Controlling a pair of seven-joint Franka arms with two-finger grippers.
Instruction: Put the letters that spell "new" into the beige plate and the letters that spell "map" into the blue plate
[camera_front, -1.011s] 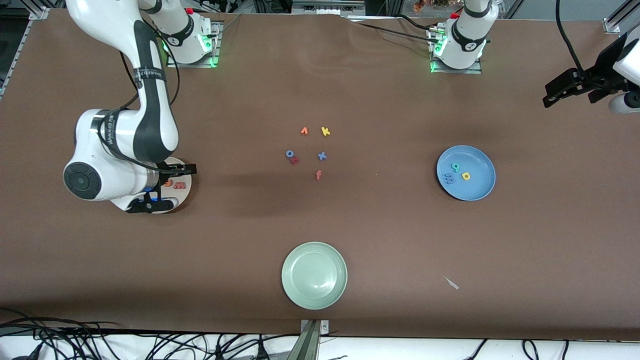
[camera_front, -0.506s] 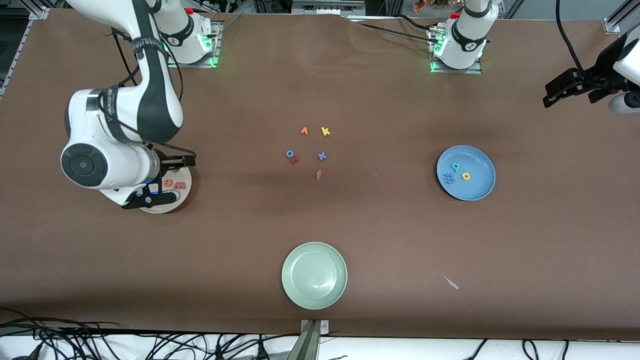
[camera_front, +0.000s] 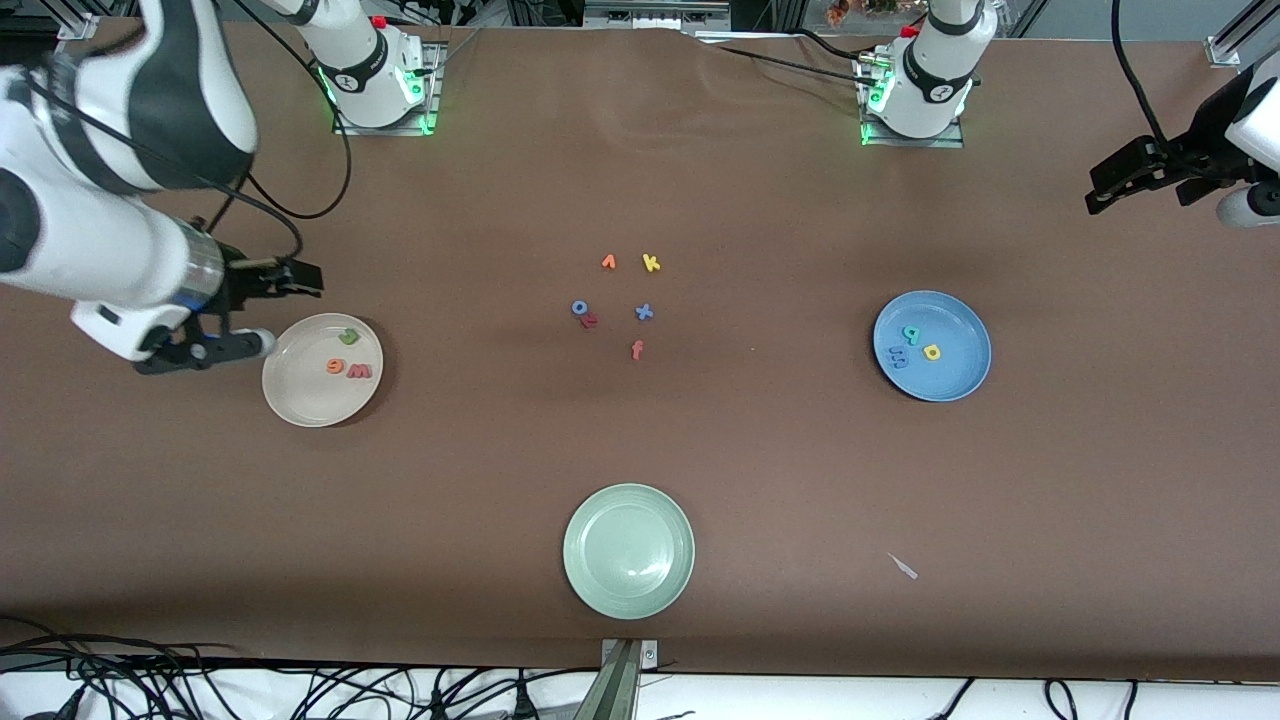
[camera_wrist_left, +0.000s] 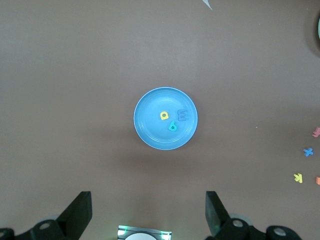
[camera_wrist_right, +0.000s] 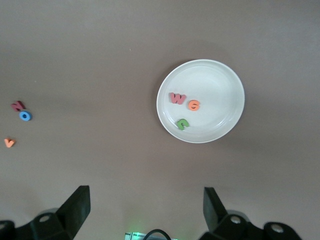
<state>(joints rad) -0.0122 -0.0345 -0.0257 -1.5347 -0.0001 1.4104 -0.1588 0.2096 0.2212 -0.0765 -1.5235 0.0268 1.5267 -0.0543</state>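
Observation:
The beige plate (camera_front: 303, 395) lies toward the right arm's end of the table. In it rest the olive-green n (camera_front: 348, 336), the orange e (camera_front: 334, 367) and the salmon w (camera_front: 359, 371). My right gripper (camera_front: 290, 312) hangs open and empty in the air beside that plate. The right wrist view shows the beige plate (camera_wrist_right: 220, 85) with the w (camera_wrist_right: 177, 98), e (camera_wrist_right: 194, 105) and n (camera_wrist_right: 182, 123). The blue plate (camera_front: 958, 375) holds the blue E (camera_front: 898, 358), a teal letter (camera_front: 911, 334) and a yellow letter (camera_front: 931, 351). My left gripper (camera_front: 1140, 195) waits open, high at the left arm's end.
Loose letters lie mid-table: an orange one (camera_front: 608, 262), yellow k (camera_front: 651, 263), blue o (camera_front: 579, 307), dark red r (camera_front: 589, 320), blue x (camera_front: 644, 312), salmon f (camera_front: 636, 349). A pale green plate (camera_front: 628, 550) sits near the front camera, with a white scrap (camera_front: 903, 566) beside it.
My right arm has lifted and swung off the beige plate toward its own end of the table, uncovering the three letters in it. The left arm has not moved.

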